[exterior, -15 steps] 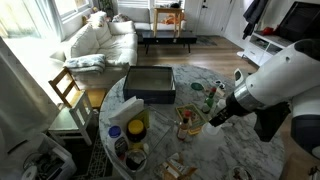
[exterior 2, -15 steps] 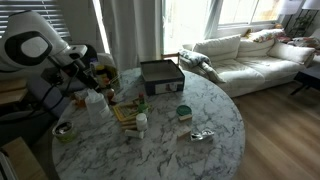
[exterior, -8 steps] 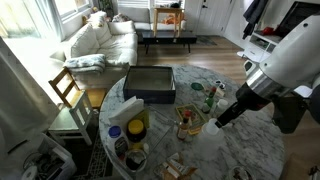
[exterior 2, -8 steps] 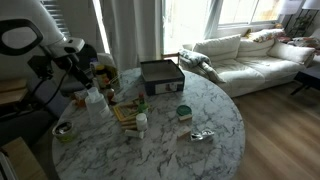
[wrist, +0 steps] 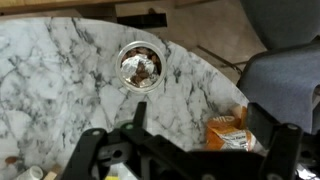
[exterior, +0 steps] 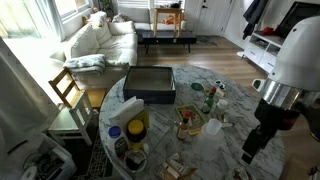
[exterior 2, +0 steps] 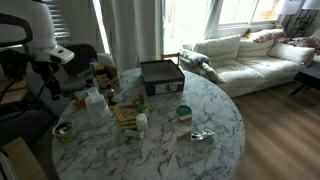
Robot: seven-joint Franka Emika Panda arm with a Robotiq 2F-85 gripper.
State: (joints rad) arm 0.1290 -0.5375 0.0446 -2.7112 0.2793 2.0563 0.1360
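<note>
My gripper [wrist: 200, 125] is open and empty, its two dark fingers spread wide over the edge of the round marble table [wrist: 60, 70]. An orange snack packet [wrist: 228, 133] lies on the marble just below, between the fingers and closer to the right one. A small glass bowl with dark contents [wrist: 140, 65] stands farther off on the table. In both exterior views the gripper [exterior: 250, 150] [exterior 2: 52, 78] hangs at the table's rim, away from the cluster of items.
A black box [exterior: 150, 83] [exterior 2: 160, 75], a green bottle [exterior: 209, 97], a white cup [exterior: 211, 127], a yellow-lidded container [exterior: 135, 128] and packets crowd the table. A wooden chair [exterior: 65, 90] and a white sofa [exterior: 100, 40] [exterior 2: 250, 55] stand beyond.
The arm has swung back from the items at the table's middle toward the rim and drawn away; the gripper has let go of the white cup.
</note>
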